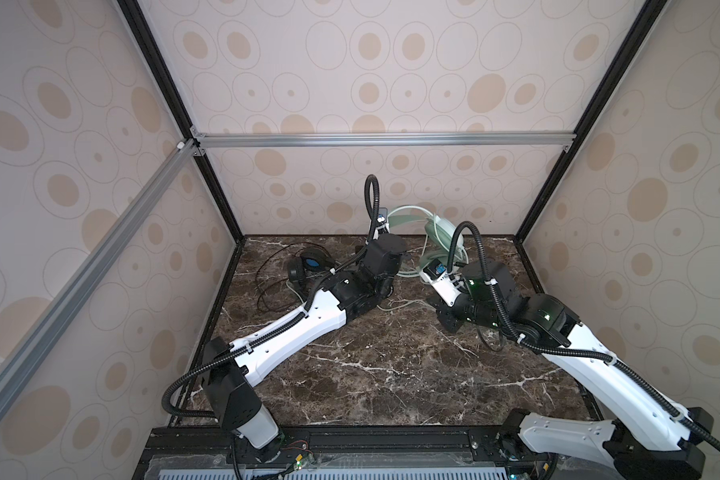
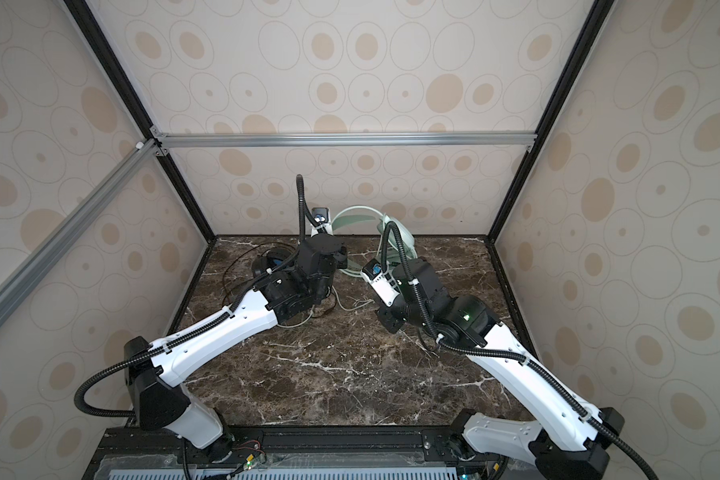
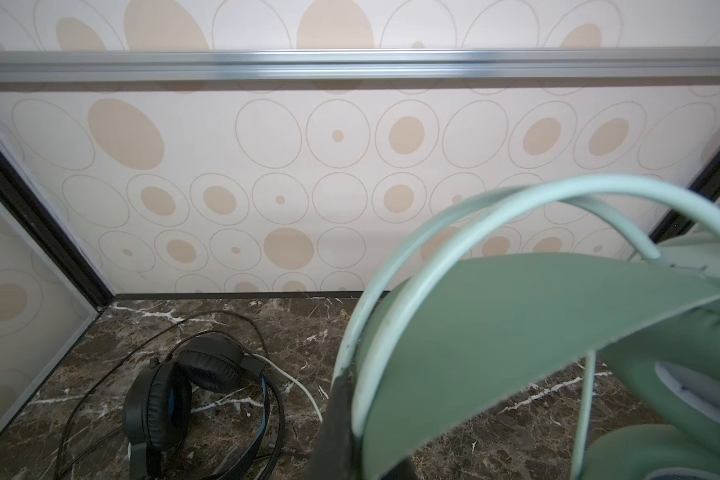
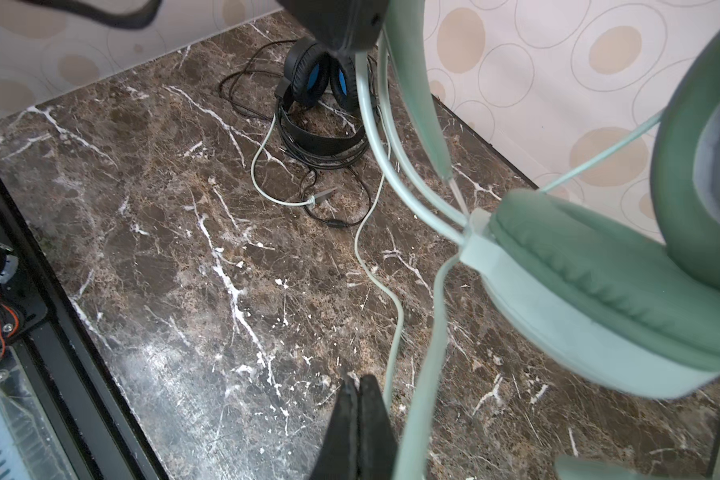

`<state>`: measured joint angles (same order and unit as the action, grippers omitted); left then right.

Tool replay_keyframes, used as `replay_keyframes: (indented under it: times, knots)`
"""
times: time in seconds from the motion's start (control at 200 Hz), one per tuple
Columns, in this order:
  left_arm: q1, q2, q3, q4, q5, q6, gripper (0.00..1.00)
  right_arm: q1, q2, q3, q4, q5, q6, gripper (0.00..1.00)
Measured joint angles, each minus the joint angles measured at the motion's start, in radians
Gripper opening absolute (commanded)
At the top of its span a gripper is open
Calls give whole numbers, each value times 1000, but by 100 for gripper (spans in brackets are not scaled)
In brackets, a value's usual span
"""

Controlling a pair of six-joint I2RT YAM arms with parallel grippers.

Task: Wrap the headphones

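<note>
- Spreading across the bottom of the cell, the dark marble surface [image 1: 391, 374] carried one headset and the loose end of a cord; the other headset was in the air.
- The mint-green headset [image 1: 437, 233] was held up off the surface near the back wall [image 1: 391, 178], between the two arms. Its headband arched sideways toward the left arm, and its padded ear cups hung on the side toward the right arm.
- The black headset [image 1: 308, 266], blue inside the cups, lay on the surface at the far left, beyond the left arm, with its thin black cord in loose loops around it. Neither hand touched it.
- The left hand [image 4: 348, 41] was clenched on the thin wire hoops of the mint-green headband, carrying the headset.
- The right hand [image 4: 356, 415] was clenched, just beside the ear cups and lower. I could not tell whether it had cord pinched inside.
- The pale cord [image 4: 395, 324] dropped from the ear cups past the right hand, ran along the surface and ended at a plug beside the black headset. The right hand looked the nearer to it, so winding would likely fall to that arm.
</note>
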<state>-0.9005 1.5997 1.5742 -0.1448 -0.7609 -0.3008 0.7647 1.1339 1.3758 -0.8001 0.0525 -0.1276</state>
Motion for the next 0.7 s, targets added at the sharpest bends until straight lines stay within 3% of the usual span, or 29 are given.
replay_keyframes:
  times: [0.365,0.57,0.7]
  knots:
    - [-24,-43,-112,84,64,120,0,0,1,29,44,-16,34,2]
    - [-23,-67,-124,85,65,124,0,0,-6,29,77,-31,53,4]
    - [-8,-68,-124,78,83,59,0,0,-18,29,82,-42,69,2]
